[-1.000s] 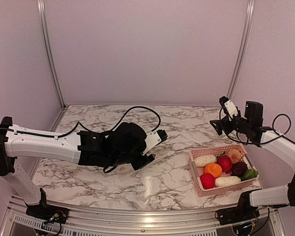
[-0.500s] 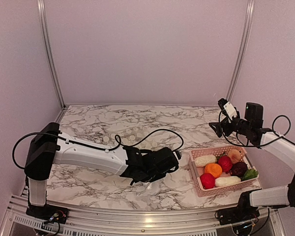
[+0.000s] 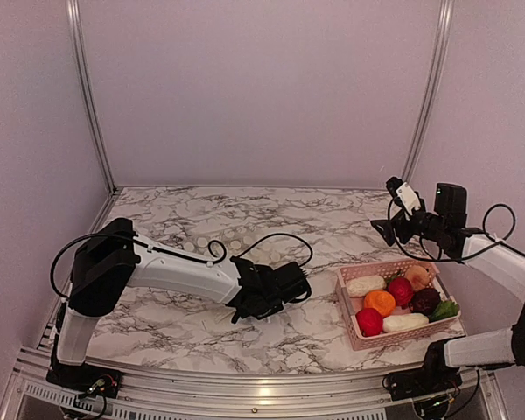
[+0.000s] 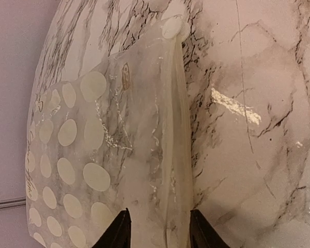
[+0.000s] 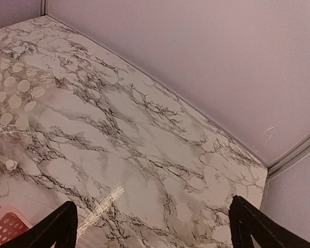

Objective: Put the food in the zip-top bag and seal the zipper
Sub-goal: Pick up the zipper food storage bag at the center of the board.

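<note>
Left wrist view: the zip-top bag (image 4: 88, 155) is lying on the marble table (image 4: 258, 170), with its zipper (image 4: 173, 155) edge running between the left gripper's (image 4: 158, 223) part-open fingers, which aren't pinching it. The food (image 3: 401, 302) is sitting in the pink basket (image 3: 350, 322), and the right gripper (image 5: 153, 206) is hovering wide open and empty. Risk imo: closing on both layers is just clamping the mouth shut, or the slick film is slipping out.
</note>
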You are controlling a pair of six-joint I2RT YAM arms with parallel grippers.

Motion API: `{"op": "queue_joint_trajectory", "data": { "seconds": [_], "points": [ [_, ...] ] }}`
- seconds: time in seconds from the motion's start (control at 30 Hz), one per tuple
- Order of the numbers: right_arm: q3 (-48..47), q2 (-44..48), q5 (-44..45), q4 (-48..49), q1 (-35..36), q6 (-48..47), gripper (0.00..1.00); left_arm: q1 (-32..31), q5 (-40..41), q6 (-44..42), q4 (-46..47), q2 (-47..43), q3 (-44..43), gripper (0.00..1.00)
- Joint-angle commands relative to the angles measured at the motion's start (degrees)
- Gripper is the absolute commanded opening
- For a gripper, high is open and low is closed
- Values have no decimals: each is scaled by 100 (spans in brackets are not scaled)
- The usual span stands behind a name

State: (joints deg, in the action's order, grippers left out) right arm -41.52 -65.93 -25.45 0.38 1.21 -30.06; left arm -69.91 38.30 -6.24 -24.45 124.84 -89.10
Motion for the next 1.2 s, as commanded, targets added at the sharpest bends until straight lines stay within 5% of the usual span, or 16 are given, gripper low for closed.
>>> {"op": "queue_joint_trajectory", "data": {
  "seconds": [0.0, 0.17, 0.37, 0.53, 0.67, 1.03, 1.17],
  "points": [
    [-58, -77, -65, -21, -60, -77, 99, 190, 308, 61, -267, 212, -81, 38],
    [-189, -31, -284, -408, -59, -262, 98, 435, 464, 105, -375, 103, -16, 14],
    [-1082, -139, -549, -2968, -59, -2617, 89, 858, 345, 122, -246, -689, 579, 1],
    [-1383, -506, 141, -4185, -60, -4048, 86, 1193, 104, 104, -378, -1608, 918, 0],
    [-1762, -1255, 731, -4859, -57, -4592, 70, 1459, -359, 224, -212, -2448, 1225, 0],
    [-2512, -2524, 971, -5286, -22, -4601, 61, 1862, -737, 397, 320, -3388, 2004, 0],
    [-2543, -2852, 1169, -5255, 248, -4451, 48, 1872, -830, 428, 396, -3444, 2096, 0]
  ]
}}
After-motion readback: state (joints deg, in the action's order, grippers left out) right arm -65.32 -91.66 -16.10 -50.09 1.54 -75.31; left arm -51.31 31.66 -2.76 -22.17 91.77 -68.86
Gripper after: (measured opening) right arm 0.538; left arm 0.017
